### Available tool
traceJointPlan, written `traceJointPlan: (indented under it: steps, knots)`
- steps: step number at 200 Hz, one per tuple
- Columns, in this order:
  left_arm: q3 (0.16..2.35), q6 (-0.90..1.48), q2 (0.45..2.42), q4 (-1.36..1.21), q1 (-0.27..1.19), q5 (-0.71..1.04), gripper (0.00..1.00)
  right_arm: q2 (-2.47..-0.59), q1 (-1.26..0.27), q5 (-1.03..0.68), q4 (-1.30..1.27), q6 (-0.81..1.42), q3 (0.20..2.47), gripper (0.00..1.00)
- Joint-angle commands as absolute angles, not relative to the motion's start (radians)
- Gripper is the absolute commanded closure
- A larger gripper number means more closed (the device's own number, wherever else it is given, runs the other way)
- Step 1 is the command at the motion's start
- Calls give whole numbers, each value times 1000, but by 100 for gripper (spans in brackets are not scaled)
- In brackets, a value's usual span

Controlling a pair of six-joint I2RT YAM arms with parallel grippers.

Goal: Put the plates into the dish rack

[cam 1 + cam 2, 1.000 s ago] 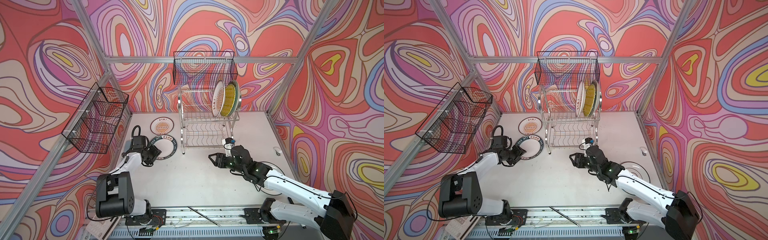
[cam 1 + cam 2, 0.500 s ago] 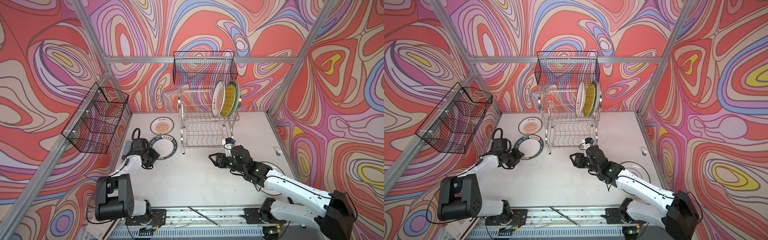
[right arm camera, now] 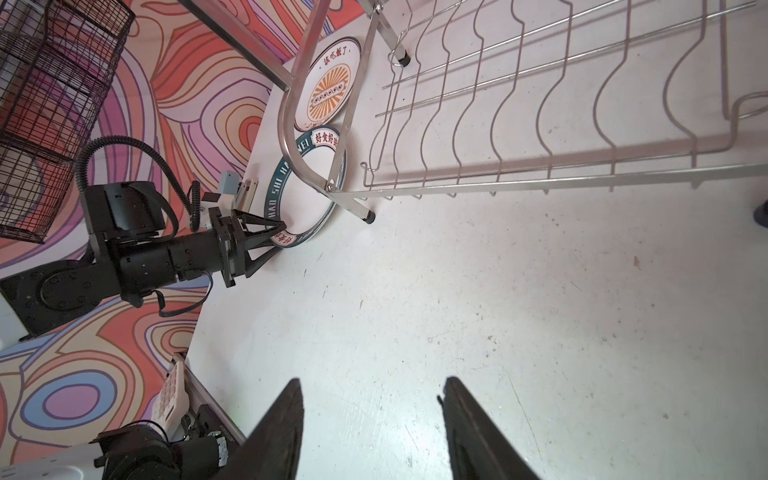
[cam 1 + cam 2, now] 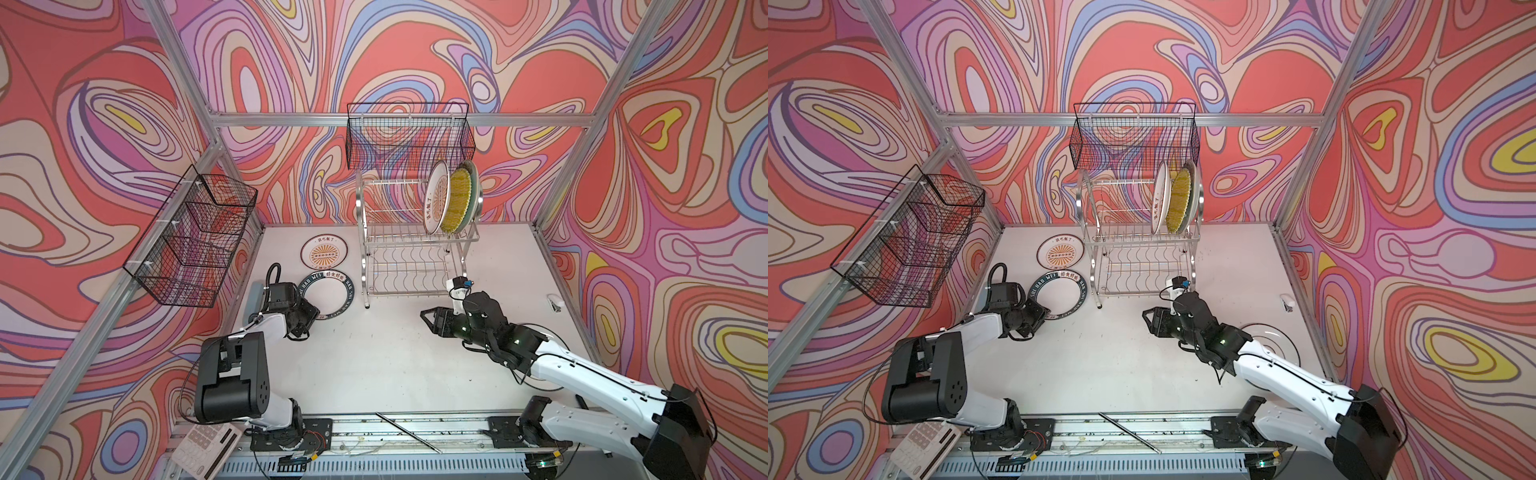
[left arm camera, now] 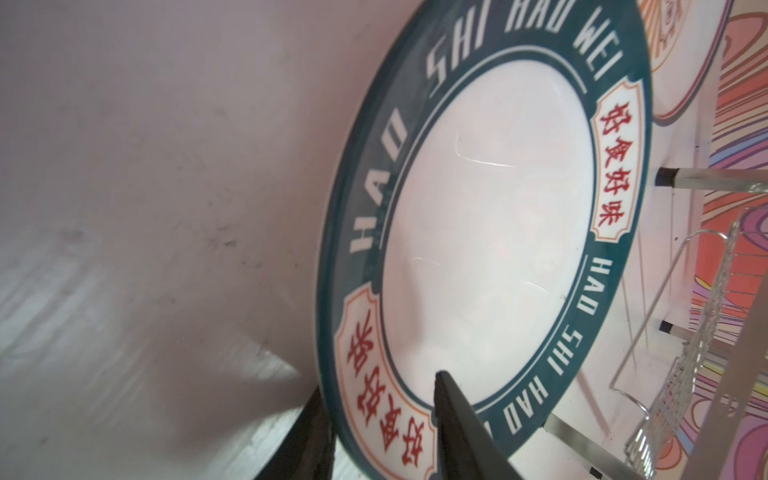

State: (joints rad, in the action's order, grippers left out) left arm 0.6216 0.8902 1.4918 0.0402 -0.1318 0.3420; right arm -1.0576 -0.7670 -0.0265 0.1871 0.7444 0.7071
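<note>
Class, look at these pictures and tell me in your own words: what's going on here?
Two robot arms are loading plates into a chrome dish rack. Three plates already stand upright in its upper tier. The left gripper straddles the rim of the green-lettered plate on the table; whether it has clamped is unclear. The right gripper hangs open and empty before the rack. A sunburst plate and a black-ringed plate lie flat on the table.

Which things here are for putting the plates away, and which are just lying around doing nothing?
For the job: dish rack; racked sunburst plate, yellow plate, pale plate; on the table, green-lettered plate, second sunburst plate, black-ringed plate.

Just lying about: back basket, side basket, keypad, thin rod, small white thing.
</note>
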Motion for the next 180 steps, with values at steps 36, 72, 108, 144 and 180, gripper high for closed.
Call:
traceJointPlan:
  steps: [36, 72, 108, 144, 180]
  knots:
    - [541, 997, 1497, -102, -136, 324, 68, -980, -766, 23, 282, 735, 744, 48]
    - [483, 1017, 1443, -108, -136, 270, 79, -909, -765, 67, 332, 740, 732, 48]
    - [498, 995, 1380, -46, -137, 232, 94, -904, -767, 66, 347, 741, 733, 48]
    - [505, 984, 1339, -11, -136, 224, 100, -885, -765, 67, 350, 747, 730, 50]
    - [505, 975, 1264, 49, -137, 207, 100, -882, -766, 75, 359, 740, 732, 50]
